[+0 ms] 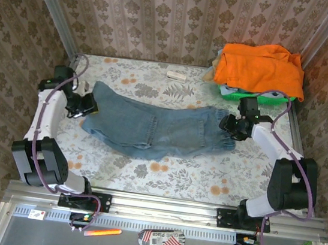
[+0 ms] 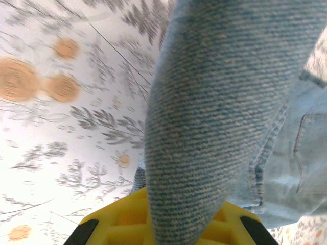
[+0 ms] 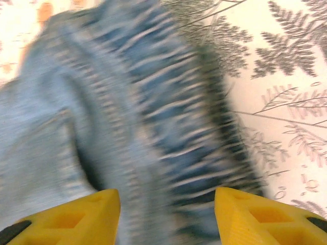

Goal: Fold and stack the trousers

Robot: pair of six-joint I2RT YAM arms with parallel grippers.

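One trousers, waist right, legs left; left gripper pinching leg, right gripper wide.

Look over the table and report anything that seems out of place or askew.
The jeans lie skewed and rumpled across the table. The orange garment is heaped over the green basket, spilling past its rim. An orange marker sits loose on the near rail.

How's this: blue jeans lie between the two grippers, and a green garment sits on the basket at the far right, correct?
No. The garment on the basket is orange, not green, as the top external view shows. The part about the jeans stands.
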